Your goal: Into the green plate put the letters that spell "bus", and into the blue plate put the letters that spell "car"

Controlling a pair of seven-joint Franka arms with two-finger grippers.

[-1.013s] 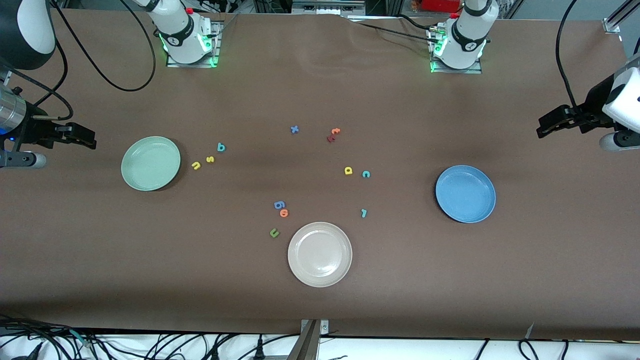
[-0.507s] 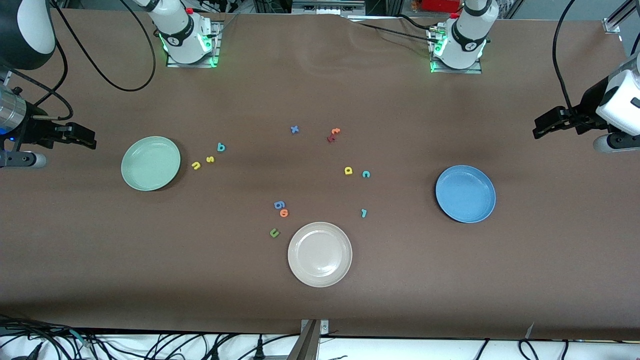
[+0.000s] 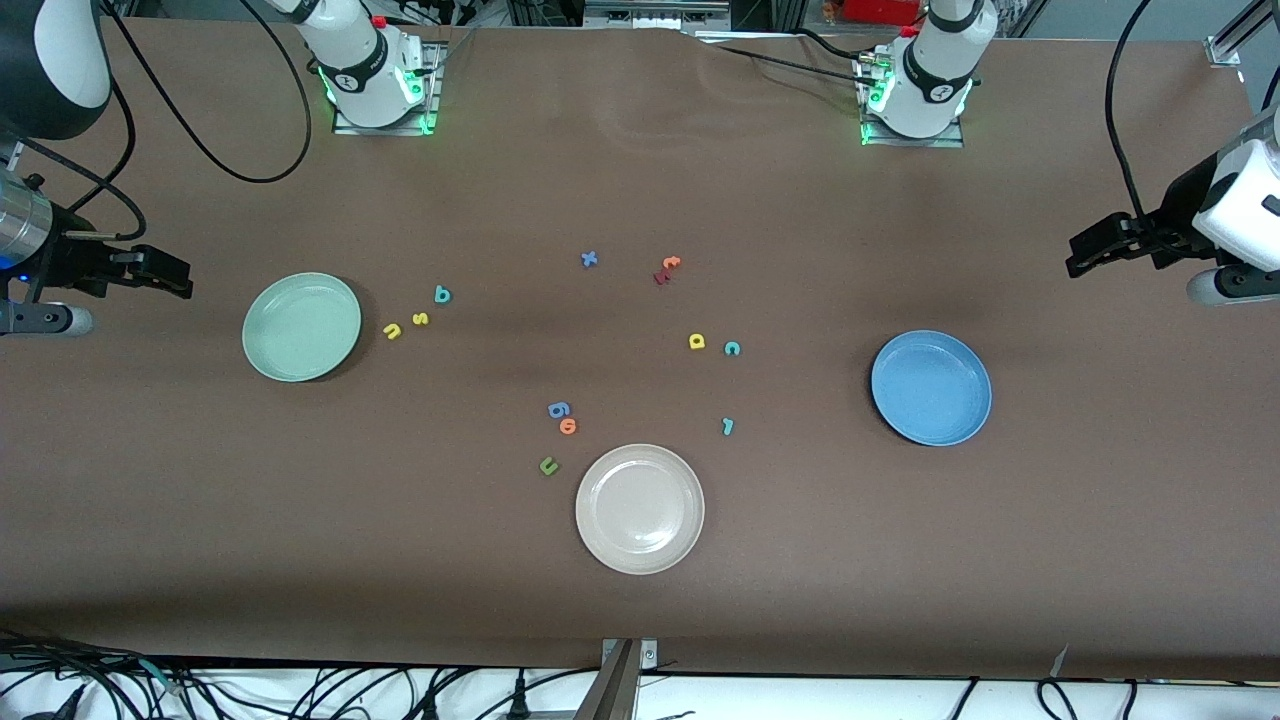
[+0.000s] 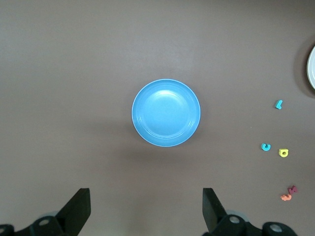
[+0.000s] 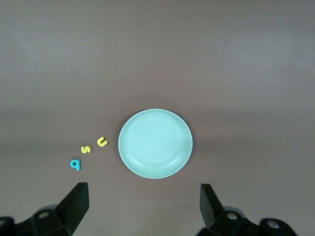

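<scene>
While both arms hang high at the two ends of the brown table [image 3: 640, 600], the whole middle lies open in the front view. The right gripper [image 3: 170, 275] is over the table's edge at the right arm's end, jaws wide and empty; the left gripper [image 3: 1085, 250] is over the left arm's end, likewise spread and empty. The green plate [image 3: 301, 327] sits toward the right arm's end, with the yellow "u" [image 3: 392, 330], yellow "s" [image 3: 421, 319] and teal "b" [image 3: 442, 295] in a short row just beside it. The blue plate [image 3: 931, 387] lies toward the left arm's end, well apart from the yellow "a" [image 3: 697, 342], teal "c" [image 3: 732, 348] and teal "r" [image 3: 728, 426]. The cream-white plate [image 3: 640, 508] is nearest the front camera, the green "u" [image 3: 548, 465] beside it.

In the left wrist view the blue plate is shallow, glossy and bare, with wide bare cloth around it between the spread fingers [image 4: 78, 211].

In the right wrist view the green plate is pale mint, round and empty, the three letters lying flat close to its rim.
</scene>
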